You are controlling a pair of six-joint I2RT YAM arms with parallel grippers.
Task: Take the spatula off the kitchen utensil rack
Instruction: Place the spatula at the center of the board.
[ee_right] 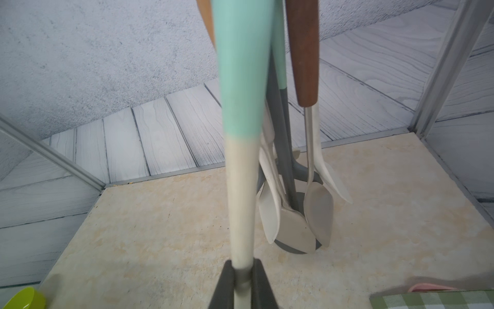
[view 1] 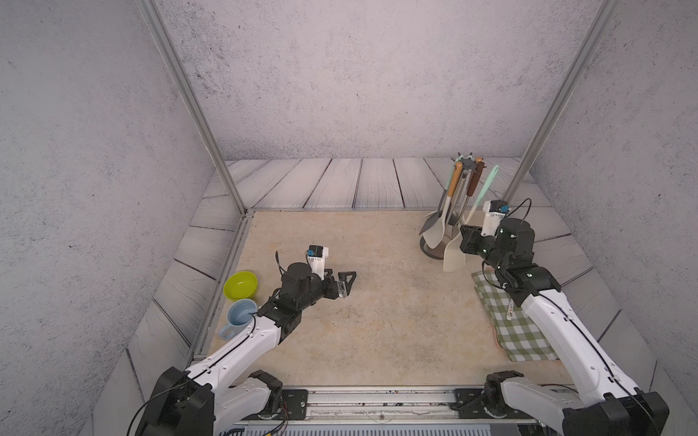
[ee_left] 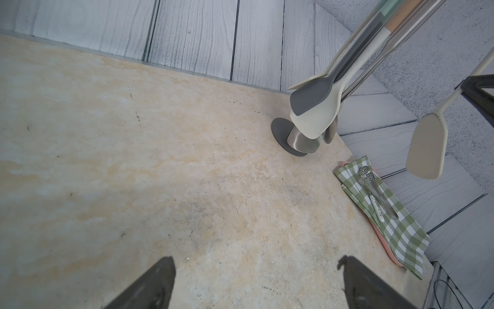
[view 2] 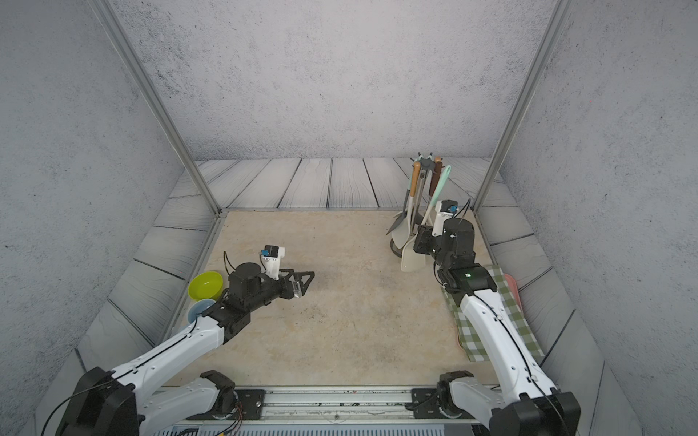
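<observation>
Overhead, the rack (view 1: 468, 164) stands at the far right corner of the desk (view 1: 377, 309), its round base flat on the surface and several utensils hanging from its crown; the spatula (view 1: 454, 253), cream in blade and neck with a mint handle, leans away from the pole, its blade low on the near side of the base and its handle end up beside the crown; whether that end sits on a hook cannot be told. In the right wrist view the right tool (ee_right: 242, 270) has its jaws together, clamped on the cream neck of the spatula above the blade. By contrast the left tool (view 1: 344, 283) has its jaws wide apart and holds nothing; it is held well above the desk, left of centre, well apart from the rack; its fingers (ee_left: 149, 286) show bare desk between them. At the left edge a green bowl (view 1: 240, 285) and a blue mug (view 1: 239, 316) stand side by side; at the right edge a checked cloth (view 1: 510, 328) lies under the right arm, with a spoon (ee_left: 365, 174) on it.
</observation>
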